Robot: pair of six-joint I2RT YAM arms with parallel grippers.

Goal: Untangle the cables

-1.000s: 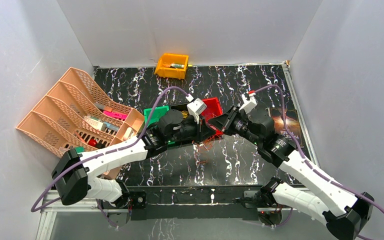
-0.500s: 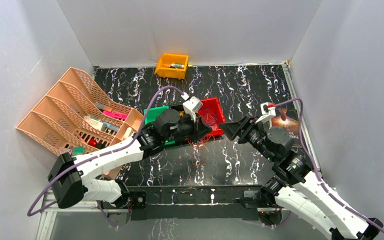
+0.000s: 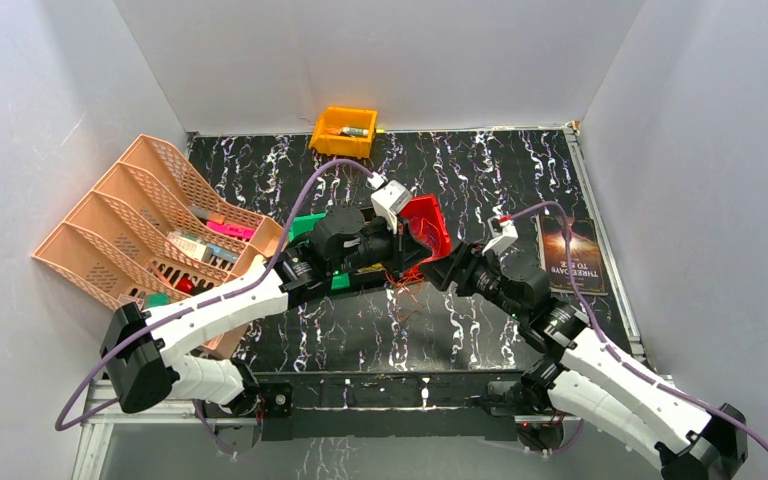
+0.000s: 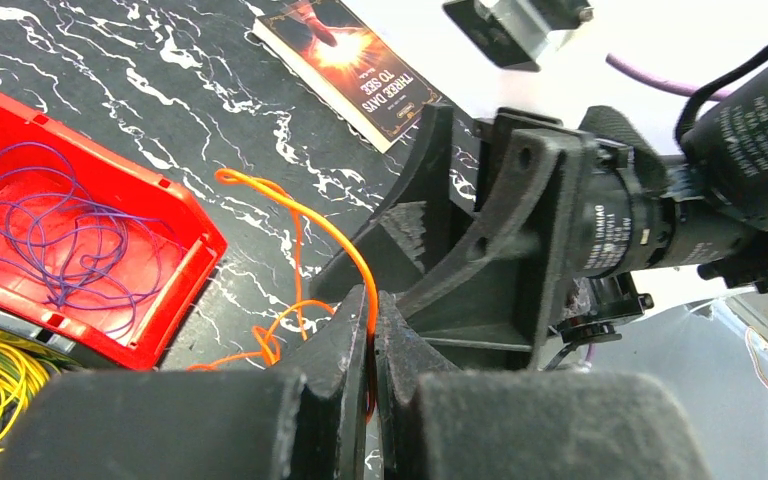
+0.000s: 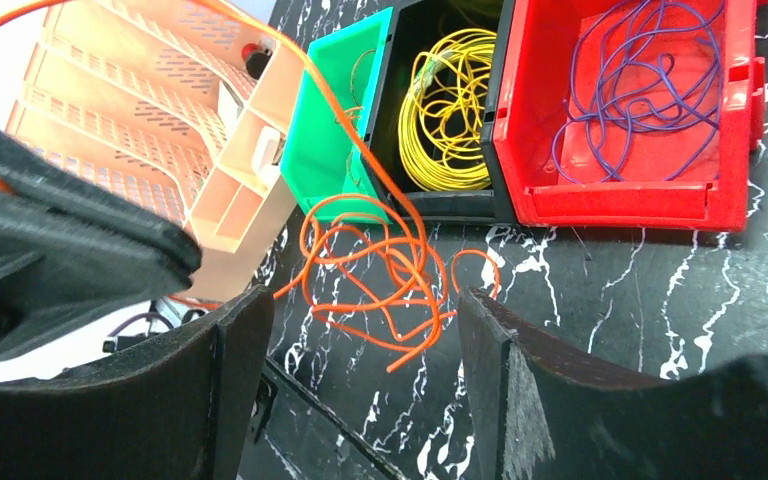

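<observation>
Wrist views gave you what the overhead could not. From the left wrist, your left gripper (image 4: 373,305) was pinched tight on a strand of the thin orange wire cable (image 4: 295,215), which rose from between its fingers in an arc above the black marbled table (image 4: 110,60). From the right wrist, your right gripper (image 5: 360,320) had its fingers (image 5: 230,340) spread wide. The orange tangle hung above the table just in front of the green plastic bin (image 5: 335,150) and the black bin (image 5: 440,205) with the yellow wire coil (image 5: 445,110). Beside those stood the red plastic bin (image 5: 610,205) with the purple wire loops (image 5: 640,90). Overhead, both arms reached inward, grippers nose to nose near the red bin, and the left grip was hidden.
</observation>
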